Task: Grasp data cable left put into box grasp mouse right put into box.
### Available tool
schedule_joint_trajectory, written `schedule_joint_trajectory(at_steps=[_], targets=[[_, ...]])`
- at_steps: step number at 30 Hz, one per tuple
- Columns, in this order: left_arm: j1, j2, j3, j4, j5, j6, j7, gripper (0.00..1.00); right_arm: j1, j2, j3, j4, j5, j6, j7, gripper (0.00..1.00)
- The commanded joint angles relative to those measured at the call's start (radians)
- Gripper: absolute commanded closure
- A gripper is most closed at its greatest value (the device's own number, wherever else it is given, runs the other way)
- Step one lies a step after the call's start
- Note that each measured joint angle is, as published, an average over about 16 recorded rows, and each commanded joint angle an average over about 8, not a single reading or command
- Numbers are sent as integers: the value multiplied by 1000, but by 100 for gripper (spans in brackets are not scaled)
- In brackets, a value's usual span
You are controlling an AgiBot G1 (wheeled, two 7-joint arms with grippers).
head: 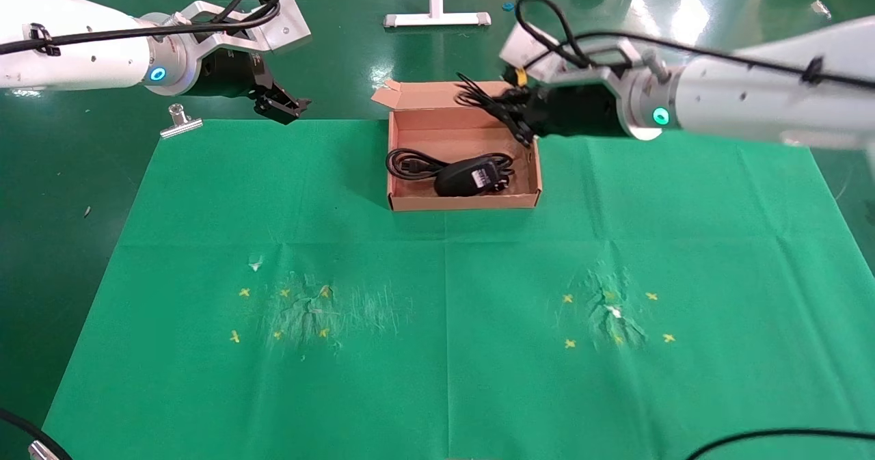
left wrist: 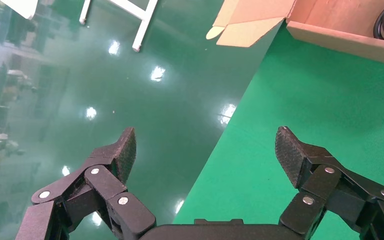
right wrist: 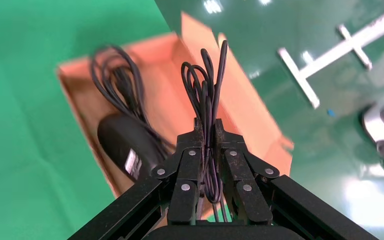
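Observation:
The box [head: 465,202] stands open at the far middle of the green cloth. The data cable [head: 410,164] lies coiled in its left half. The mouse [head: 461,178], a black oval with a pale label, lies beside it on the box floor. My right gripper [head: 516,115] hangs over the box's far right corner, shut on the mouse's thin bundled cord [head: 482,98]. In the right wrist view the cord loops [right wrist: 207,75] stick up out of the gripper [right wrist: 207,125], with the mouse [right wrist: 125,145] and the data cable [right wrist: 112,75] below. My left gripper [head: 284,108] is open and empty at the cloth's far left edge, and it also shows in the left wrist view [left wrist: 205,135].
A metal clip [head: 180,122] lies at the cloth's far left corner. A white stand base [head: 436,17] is on the floor behind the box. Yellow crosses and scuffed patches [head: 311,309] [head: 612,313] mark the near cloth. The box's corner [left wrist: 340,40] shows in the left wrist view.

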Motion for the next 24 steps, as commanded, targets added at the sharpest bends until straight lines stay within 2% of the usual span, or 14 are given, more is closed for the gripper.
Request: schedule_joint_trajectory(at_steps=[1,3,4,19,24], targets=[[1,-3,2,-7,5,0,-7,0,-11,-10,-6,-21,-18,30,-6,19],[1,-5,2,-10,7,0,-9,0,-16,-14,-7,-27,-21,39,-10,2],[1,-4,2,-10,7,0,-9,0,-16,-13,-7,-29,-22,40,-9,0],[1,-1,1,-4,2,1,-4,0,-5,-2,-2,-14,-10,16,-1,0],[1,-1,1,-4,2,1,-4,0,-24,18,9,3,32,-4,-8,0]])
